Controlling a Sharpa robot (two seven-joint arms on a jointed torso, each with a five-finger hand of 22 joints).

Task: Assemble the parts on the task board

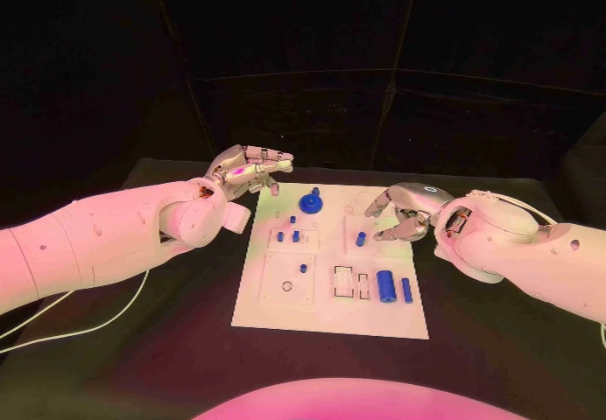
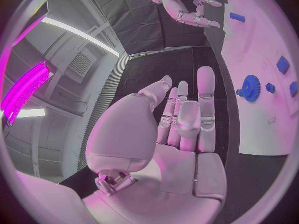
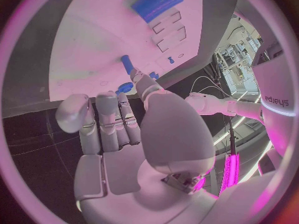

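Hands first: the left hand (image 1: 246,171) hovers at the far left corner of the board (image 1: 331,317), fingers loosely apart and holding nothing. In the left wrist view its fingers (image 2: 206,92) stretch out straight and empty over the black table (image 2: 181,64), just beside the board's edge. The right hand (image 1: 402,214) hangs over the board's far right side, fingers curved downward and spread, nothing in its grasp. In the right wrist view its fingers (image 3: 102,119) are likewise extended and bare.

Between the two hands, near the board's far edge, a blue gear (image 1: 311,206) stands with a small peg just behind it. Just below the right hand's fingertips lies a short blue peg (image 1: 360,238). Toward the board's left middle, three small blue pins (image 1: 288,236) stand close together. In the near right part, a thick blue cylinder (image 1: 385,286) lies just beside a thinner blue rod (image 1: 406,290), both next to two rectangular slots (image 1: 345,280). A white cable (image 1: 76,328) trails across the table under the left arm.
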